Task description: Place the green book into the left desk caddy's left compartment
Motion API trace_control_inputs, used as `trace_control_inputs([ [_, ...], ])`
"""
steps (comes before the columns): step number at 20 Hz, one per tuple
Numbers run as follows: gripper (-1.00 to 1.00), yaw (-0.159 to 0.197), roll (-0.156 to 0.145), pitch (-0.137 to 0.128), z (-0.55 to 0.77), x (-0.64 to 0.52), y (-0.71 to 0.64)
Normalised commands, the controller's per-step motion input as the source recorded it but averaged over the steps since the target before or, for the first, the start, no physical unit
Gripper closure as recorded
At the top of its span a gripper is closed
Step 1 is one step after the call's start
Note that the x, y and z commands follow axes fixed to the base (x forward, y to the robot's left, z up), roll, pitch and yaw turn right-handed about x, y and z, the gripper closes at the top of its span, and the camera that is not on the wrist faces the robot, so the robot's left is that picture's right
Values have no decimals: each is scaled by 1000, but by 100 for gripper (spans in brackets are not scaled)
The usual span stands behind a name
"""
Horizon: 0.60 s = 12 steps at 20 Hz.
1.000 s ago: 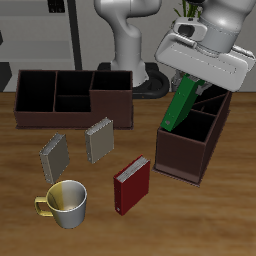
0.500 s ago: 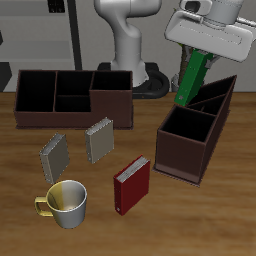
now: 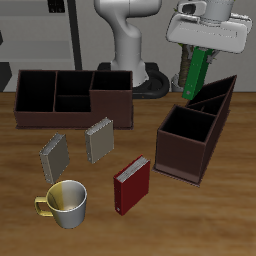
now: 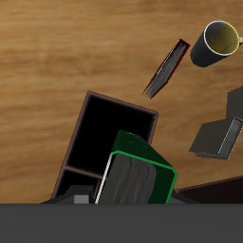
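The claw point(image 3: 199, 52) grips the green book point(image 3: 197, 72) upright, above the far end of the right desk caddy. Judged from here, the book should line up with the low slanted left compartment point(image 3: 213, 98), then descend slowly, clearing the dividers.

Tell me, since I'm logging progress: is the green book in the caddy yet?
Out: the green book hangs in the gripper above the caddy.

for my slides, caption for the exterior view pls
Gripper holds the green book above the right desk caddy.
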Motion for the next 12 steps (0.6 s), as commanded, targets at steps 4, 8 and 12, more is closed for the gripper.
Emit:
trace_control_inputs([
  [4,100,-21,-29,9,-200,-617,191],
  [8,100,14,-8,-56,-25,-537,246],
  [12,100,2,-1,-45,18,-408,258],
])
